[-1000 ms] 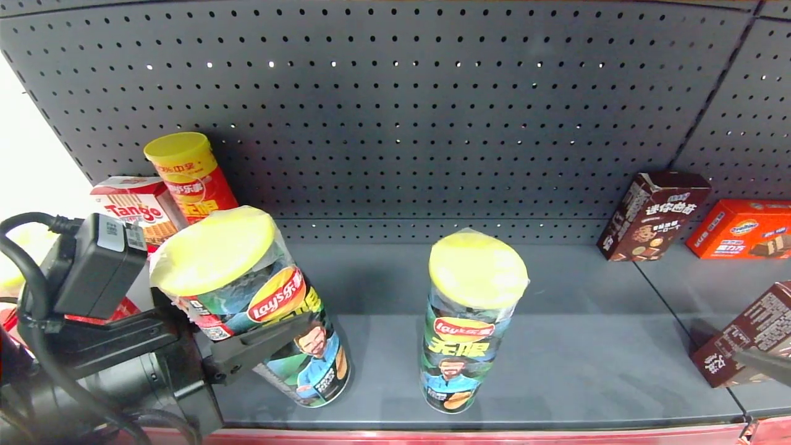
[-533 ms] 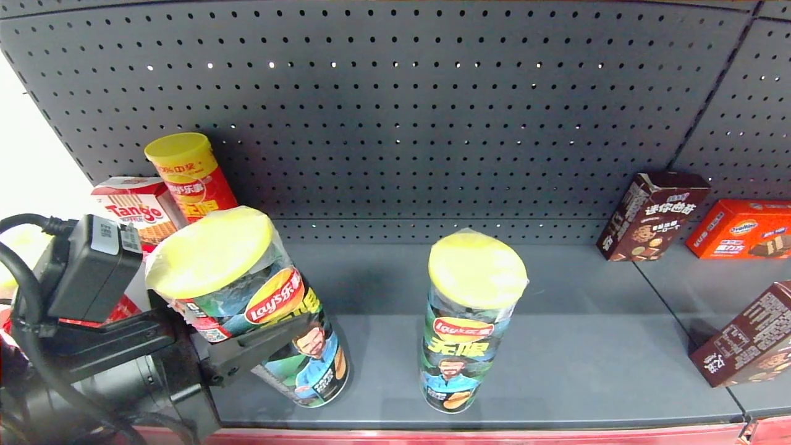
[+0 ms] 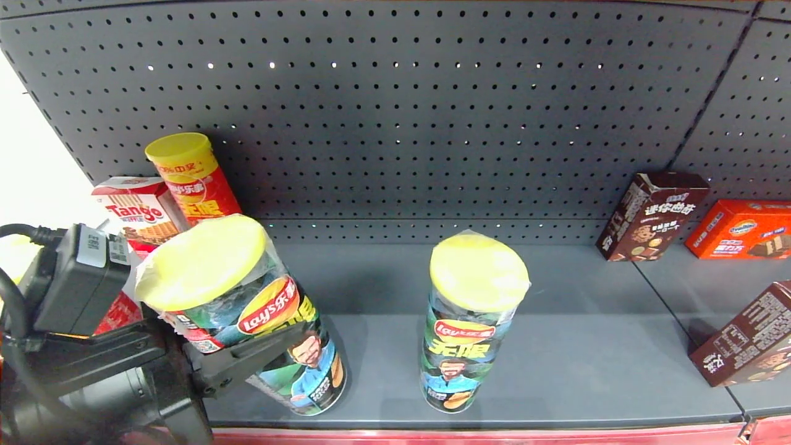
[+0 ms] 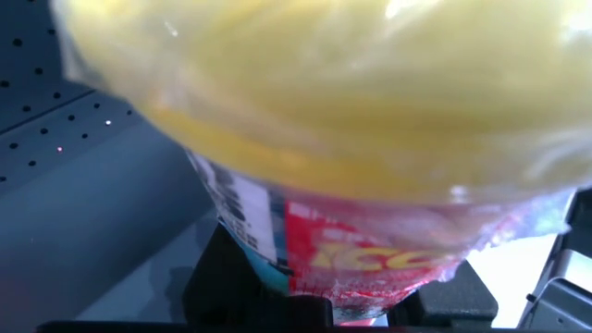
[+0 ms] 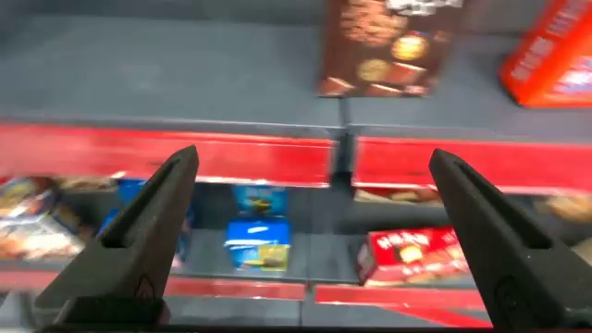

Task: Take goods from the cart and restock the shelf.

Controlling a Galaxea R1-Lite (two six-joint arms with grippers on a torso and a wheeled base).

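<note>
A chip can [image 3: 247,309] with a yellow lid leans to the left at the front left of the grey shelf [image 3: 587,346], its base resting on the shelf. My left gripper [image 3: 241,346] is shut on its middle; up close the can [image 4: 370,139] sits between the black fingers [image 4: 236,287]. A second, identical chip can [image 3: 473,321] stands upright mid-shelf, a short gap to the right. My right gripper [image 5: 319,231] hangs open and empty in front of the shelf's red front strip [image 5: 250,153].
A red chip can [image 3: 188,179] and a wafer box [image 3: 139,207] stand at the back left. Brown boxes [image 3: 652,216] [image 3: 744,337] and an orange box [image 3: 738,228] occupy the right. A pegboard wall [image 3: 395,111] closes the back. Lower shelves hold goods [image 5: 259,245].
My left gripper has shifted slightly left and down, tipping the held can's top further left. A dark fingertip at the right edge one second ago is gone.
</note>
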